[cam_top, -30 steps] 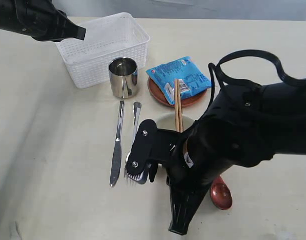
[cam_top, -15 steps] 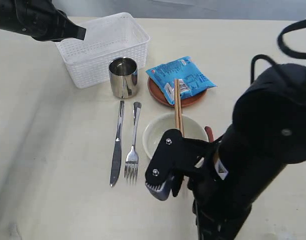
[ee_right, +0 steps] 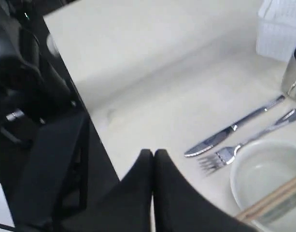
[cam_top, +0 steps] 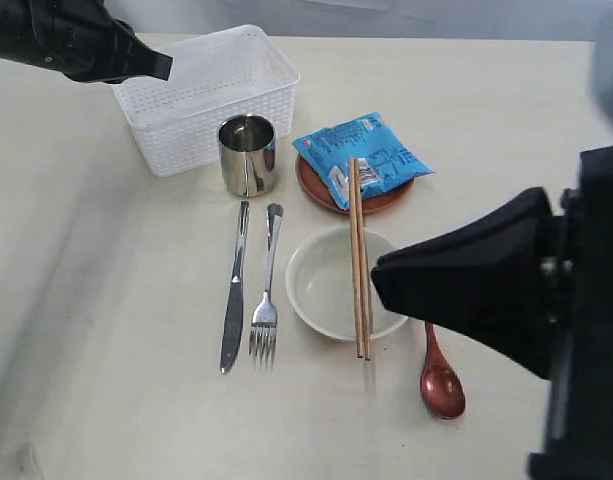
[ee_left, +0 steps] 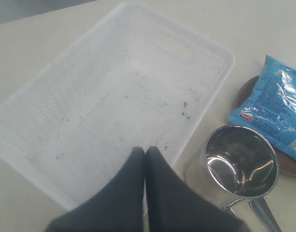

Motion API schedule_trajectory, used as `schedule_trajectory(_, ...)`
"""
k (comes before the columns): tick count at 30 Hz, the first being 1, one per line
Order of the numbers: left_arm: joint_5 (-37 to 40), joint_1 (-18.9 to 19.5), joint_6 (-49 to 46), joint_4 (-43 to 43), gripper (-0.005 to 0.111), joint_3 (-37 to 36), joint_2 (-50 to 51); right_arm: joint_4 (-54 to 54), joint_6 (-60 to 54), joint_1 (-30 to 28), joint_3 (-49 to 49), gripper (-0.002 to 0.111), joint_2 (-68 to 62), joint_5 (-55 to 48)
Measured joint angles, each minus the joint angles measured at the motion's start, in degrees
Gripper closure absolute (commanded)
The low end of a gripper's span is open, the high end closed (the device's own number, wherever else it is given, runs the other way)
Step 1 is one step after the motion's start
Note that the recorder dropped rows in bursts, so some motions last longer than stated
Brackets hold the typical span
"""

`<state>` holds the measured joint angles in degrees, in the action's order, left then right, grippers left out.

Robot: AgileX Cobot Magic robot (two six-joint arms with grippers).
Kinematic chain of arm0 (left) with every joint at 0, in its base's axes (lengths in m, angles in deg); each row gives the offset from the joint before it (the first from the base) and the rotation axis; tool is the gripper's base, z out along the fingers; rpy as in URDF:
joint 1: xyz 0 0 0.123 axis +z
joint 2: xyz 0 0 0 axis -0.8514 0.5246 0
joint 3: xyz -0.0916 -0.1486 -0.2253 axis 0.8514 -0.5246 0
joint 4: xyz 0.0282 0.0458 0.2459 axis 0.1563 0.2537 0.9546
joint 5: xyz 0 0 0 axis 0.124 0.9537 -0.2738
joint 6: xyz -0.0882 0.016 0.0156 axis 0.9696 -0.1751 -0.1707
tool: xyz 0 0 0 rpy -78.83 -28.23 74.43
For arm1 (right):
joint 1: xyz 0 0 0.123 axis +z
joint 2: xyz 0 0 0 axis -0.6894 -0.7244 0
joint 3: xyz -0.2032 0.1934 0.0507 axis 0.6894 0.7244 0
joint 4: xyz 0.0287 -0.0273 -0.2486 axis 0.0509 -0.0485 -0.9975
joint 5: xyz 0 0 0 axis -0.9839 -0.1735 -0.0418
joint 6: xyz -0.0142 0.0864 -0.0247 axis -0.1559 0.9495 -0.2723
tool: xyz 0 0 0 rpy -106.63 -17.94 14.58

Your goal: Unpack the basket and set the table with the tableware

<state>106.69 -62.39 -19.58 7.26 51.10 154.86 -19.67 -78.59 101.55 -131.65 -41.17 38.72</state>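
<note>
The white basket [cam_top: 208, 95] stands empty at the back left of the table [cam_top: 106, 330]. My left gripper [cam_top: 166, 68] hovers shut over its near rim [ee_left: 220, 63]. In front of it stands the steel cup [cam_top: 248, 155]. The knife [cam_top: 234, 290] and fork [cam_top: 267, 295] lie side by side left of the cream bowl [cam_top: 326, 290]. Two chopsticks [cam_top: 359, 260] rest across the bowl. The dark red spoon [cam_top: 441, 385] lies to its right. The reddish-brown plate [cam_top: 321, 190] sits behind the bowl. My right gripper [cam_top: 378, 275] hangs shut above the bowl's right side, holding nothing.
A blue snack packet [cam_top: 361, 155] lies on the plate. In the right wrist view the table's edge runs past the shut gripper [ee_right: 153, 152], with dark robot framework [ee_right: 36, 145] beyond it. The right arm's bulk fills the lower right of the exterior view.
My right arm has pulled back to the right and up, uncovering the fork, bowl and spoon. The left arm and the tableware have not moved.
</note>
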Motion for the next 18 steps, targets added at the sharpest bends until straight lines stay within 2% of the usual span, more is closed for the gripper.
schedule_trajectory(7,0.0,0.0,0.0,0.0,0.107,0.0,0.0,0.78,1.2,0.65,0.0,0.109,15.56,0.5)
schedule_trajectory(12,0.0,0.0,0.0,0.0,0.107,0.0,0.0,0.67,-0.21,4.46,0.0,0.109,16.66,0.53)
schedule_trajectory(18,0.0,0.0,0.0,0.0,0.107,0.0,0.0,-3.51,-5.83,5.29,0.0,0.109,16.71,3.63)
